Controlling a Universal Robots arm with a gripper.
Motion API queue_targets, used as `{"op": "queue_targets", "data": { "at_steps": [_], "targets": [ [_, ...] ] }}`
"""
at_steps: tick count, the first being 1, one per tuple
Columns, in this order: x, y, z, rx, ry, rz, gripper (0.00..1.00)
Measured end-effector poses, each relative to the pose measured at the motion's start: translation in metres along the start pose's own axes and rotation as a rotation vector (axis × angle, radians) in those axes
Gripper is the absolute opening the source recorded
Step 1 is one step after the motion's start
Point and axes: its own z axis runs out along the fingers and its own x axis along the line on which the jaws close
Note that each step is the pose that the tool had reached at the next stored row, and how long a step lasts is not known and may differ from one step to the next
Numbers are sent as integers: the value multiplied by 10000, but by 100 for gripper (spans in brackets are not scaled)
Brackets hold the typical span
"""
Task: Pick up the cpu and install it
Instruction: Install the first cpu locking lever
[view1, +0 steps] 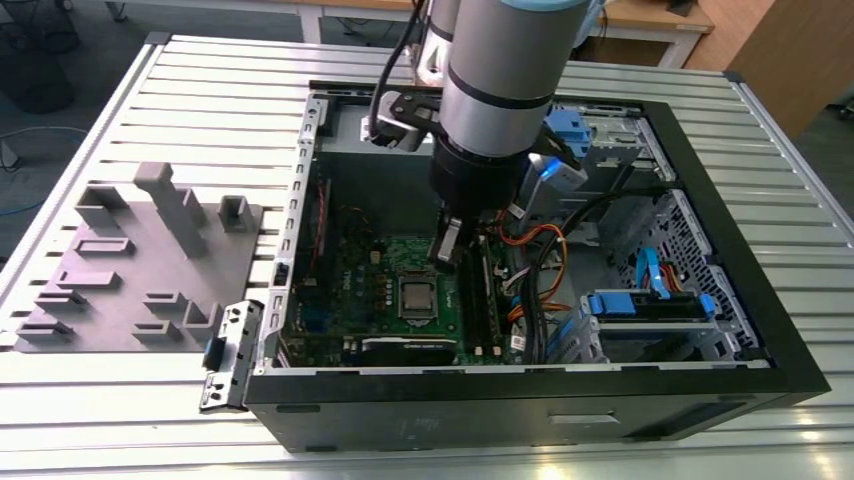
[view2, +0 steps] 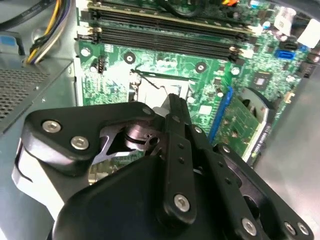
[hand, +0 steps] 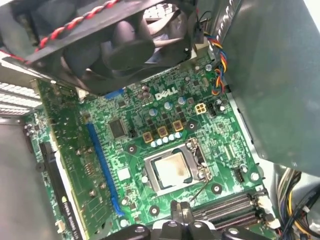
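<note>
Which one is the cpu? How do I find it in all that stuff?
Look inside the open computer case at the green board on its floor. Near the board's middle sits a silver metal frame, and the cpu lies inside it: a flat, shiny, pale square, unlike the small dark chips around.

A grey tray (view1: 134, 270) of plastic blocks lies on the slatted tabletop (view1: 200, 90) beside an open computer case (view1: 747, 270), perhaps just touching it.
</note>
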Motion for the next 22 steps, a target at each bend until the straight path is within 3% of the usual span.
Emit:
{"op": "queue_targets", "data": {
  "at_steps": [5, 11, 15, 22],
  "targets": [
    [-68, 23, 45, 6, -6, 0, 11],
    [-76, 21, 145, 13, 1, 0, 11],
    [-76, 21, 149, 16, 12, 0, 11],
    [9, -15, 207, 17, 12, 0, 11]
  ]
}}
